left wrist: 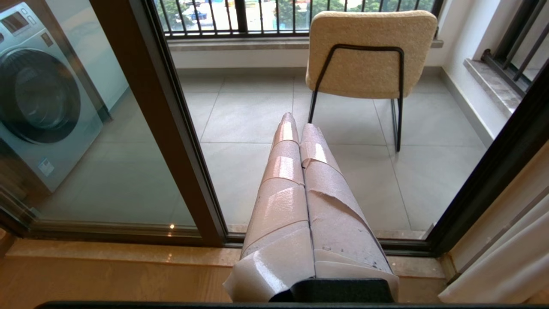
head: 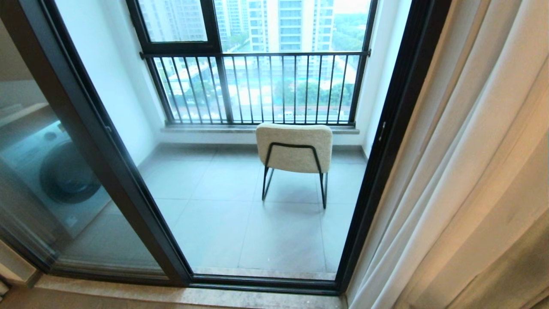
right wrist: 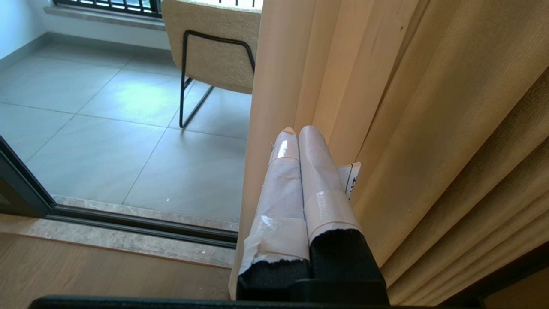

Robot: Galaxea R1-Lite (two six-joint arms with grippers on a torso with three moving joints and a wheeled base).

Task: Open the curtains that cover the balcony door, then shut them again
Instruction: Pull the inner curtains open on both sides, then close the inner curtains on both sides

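Observation:
The curtains (head: 472, 171) hang gathered in long pale folds at the right, leaving the balcony door (head: 107, 141), dark-framed glass, uncovered. Neither gripper shows in the head view. My left gripper (left wrist: 297, 124), its fingers wrapped in pale tape, is shut with nothing in it and points at the doorway, with a curtain edge (left wrist: 502, 266) off to one side. My right gripper (right wrist: 298, 131) is also shut and empty, and sits right in front of the curtain folds (right wrist: 386, 107). I cannot tell whether it touches the fabric.
A beige chair (head: 294, 148) on thin black legs stands on the tiled balcony before the black-barred railing window (head: 257, 86). A washing machine (head: 60, 176) shows behind the left glass panel. A stone threshold (head: 257, 296) runs along the door's foot.

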